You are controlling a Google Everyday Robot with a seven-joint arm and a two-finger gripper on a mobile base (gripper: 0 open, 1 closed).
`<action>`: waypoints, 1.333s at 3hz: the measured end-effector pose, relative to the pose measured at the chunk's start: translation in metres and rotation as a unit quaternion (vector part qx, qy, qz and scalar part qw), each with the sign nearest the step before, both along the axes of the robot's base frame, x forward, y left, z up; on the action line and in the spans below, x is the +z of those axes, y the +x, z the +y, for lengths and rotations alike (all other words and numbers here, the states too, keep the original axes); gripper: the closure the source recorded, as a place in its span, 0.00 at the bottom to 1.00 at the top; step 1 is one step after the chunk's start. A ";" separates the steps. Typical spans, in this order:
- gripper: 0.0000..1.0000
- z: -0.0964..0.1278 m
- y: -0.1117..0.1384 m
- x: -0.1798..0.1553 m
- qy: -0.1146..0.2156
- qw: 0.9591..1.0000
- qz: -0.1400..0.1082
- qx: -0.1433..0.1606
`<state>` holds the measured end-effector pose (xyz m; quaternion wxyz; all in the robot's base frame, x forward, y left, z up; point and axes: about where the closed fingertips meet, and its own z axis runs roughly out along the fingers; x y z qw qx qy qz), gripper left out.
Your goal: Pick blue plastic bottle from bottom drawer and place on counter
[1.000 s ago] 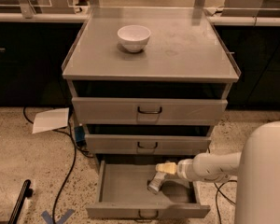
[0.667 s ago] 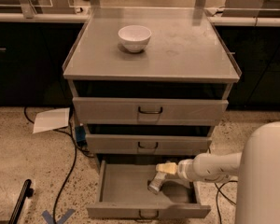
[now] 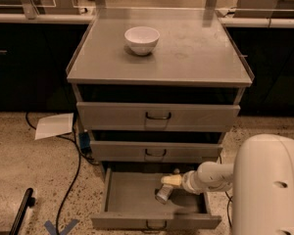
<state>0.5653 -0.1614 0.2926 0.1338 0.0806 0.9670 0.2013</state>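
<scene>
The bottom drawer point(image 3: 132, 199) is pulled open at the foot of the grey cabinet. The blue plastic bottle point(image 3: 162, 194) is inside it, right of the middle, and looks small, greyish and tilted. My gripper point(image 3: 170, 181) reaches in from the right on a white arm and sits right at the bottle's upper end, not yet touching it. The counter point(image 3: 196, 53) is the cabinet's flat grey top. A white bowl point(image 3: 142, 39) stands on its back left part.
Two shut drawers point(image 3: 158, 115) sit above the open one. My white body point(image 3: 269, 185) fills the lower right. A sheet of paper point(image 3: 55, 125) and a black cable point(image 3: 73, 175) lie on the speckled floor at left. Dark cabinets stand behind.
</scene>
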 end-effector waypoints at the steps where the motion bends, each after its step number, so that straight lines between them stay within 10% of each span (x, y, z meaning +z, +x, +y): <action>1: 0.00 0.021 0.011 -0.038 0.015 1.000 0.021 0.012; 4: 0.00 0.068 0.046 -0.104 -0.006 0.998 0.033 0.046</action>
